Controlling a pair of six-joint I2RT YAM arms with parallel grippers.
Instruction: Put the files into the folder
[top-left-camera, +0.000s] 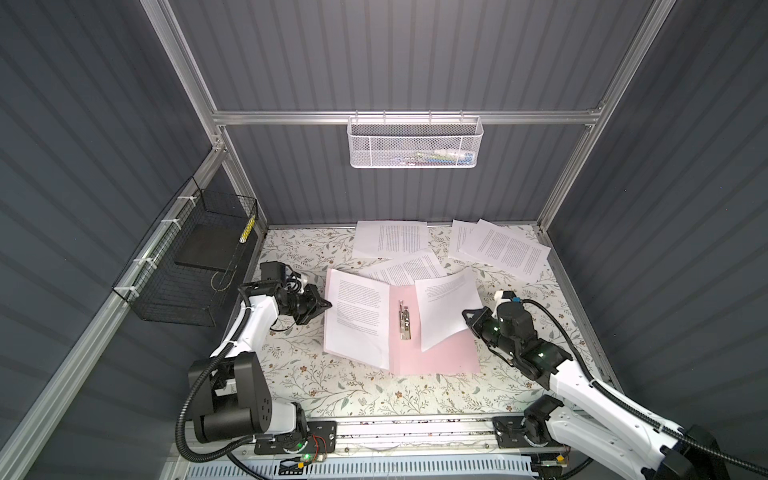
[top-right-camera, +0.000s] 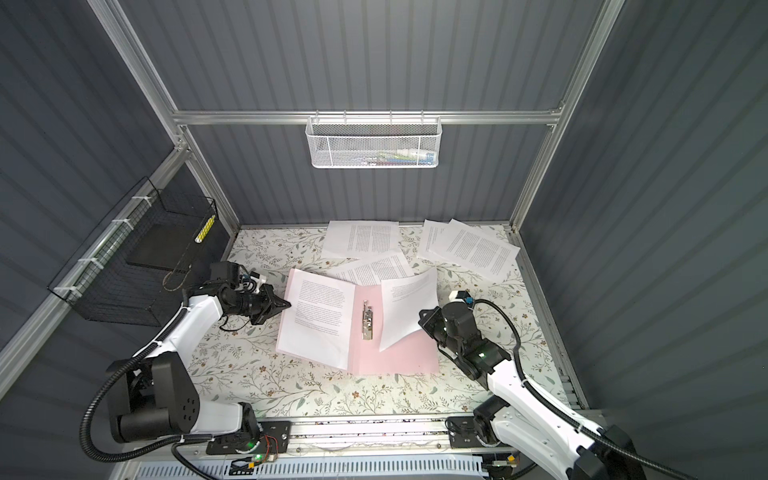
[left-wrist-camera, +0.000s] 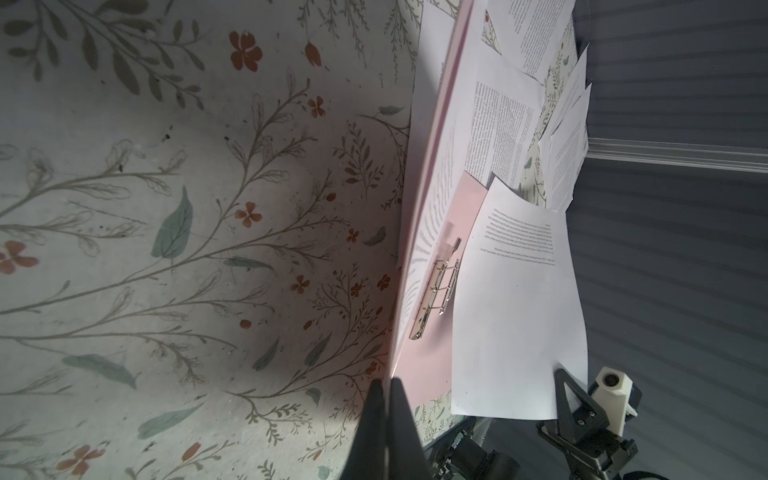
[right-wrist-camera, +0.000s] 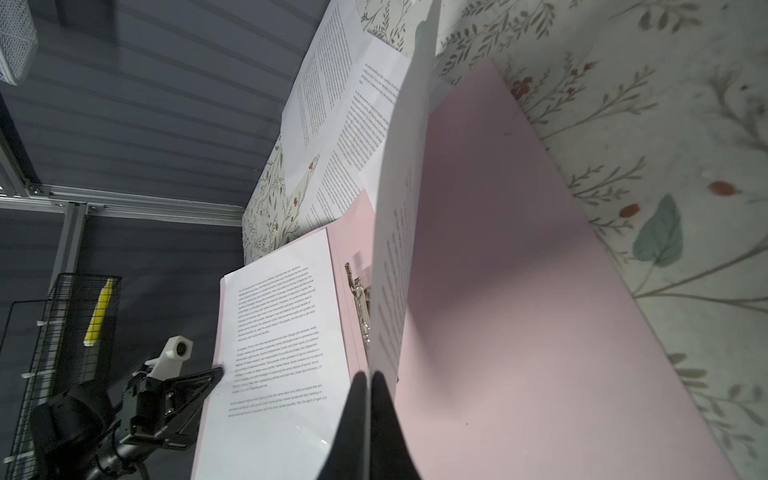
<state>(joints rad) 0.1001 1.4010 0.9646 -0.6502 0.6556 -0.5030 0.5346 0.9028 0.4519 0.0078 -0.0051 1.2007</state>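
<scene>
Dark ribbed walls and an aluminium frame are enclosing a floral-patterned bench (top-left-camera: 332, 395). The pale pink folder (top-left-camera: 440, 353) is lying open at the bench's middle, its metal clip (top-left-camera: 404, 320) standing along the spine. The right cover is lying flat. The left cover, carrying a printed sheet (top-left-camera: 357, 316), is tilting up at its outer edge, and the left fingers (left-wrist-camera: 370, 428), pressed fully together, are gripping that edge. The right fingers (right-wrist-camera: 353, 424), likewise pressed together, are pinching one edge of a lifted sheet (top-left-camera: 444, 307), which is arching above the right cover just beside the clip.

Behind the folder, a far sheet (top-left-camera: 390, 239) is lying at the bench's back edge. A middle sheet (top-left-camera: 411, 266) is lying partly hidden by the folder's far edge, and an overlapping pair of sheets (top-left-camera: 498, 249) is reaching towards the bench's right edge. Bare bench is showing in front of the folder and to its left. A black wire basket (top-left-camera: 187, 266) is hanging on the left wall and a white mesh basket (top-left-camera: 415, 143) on the back wall, both well apart from the papers.
</scene>
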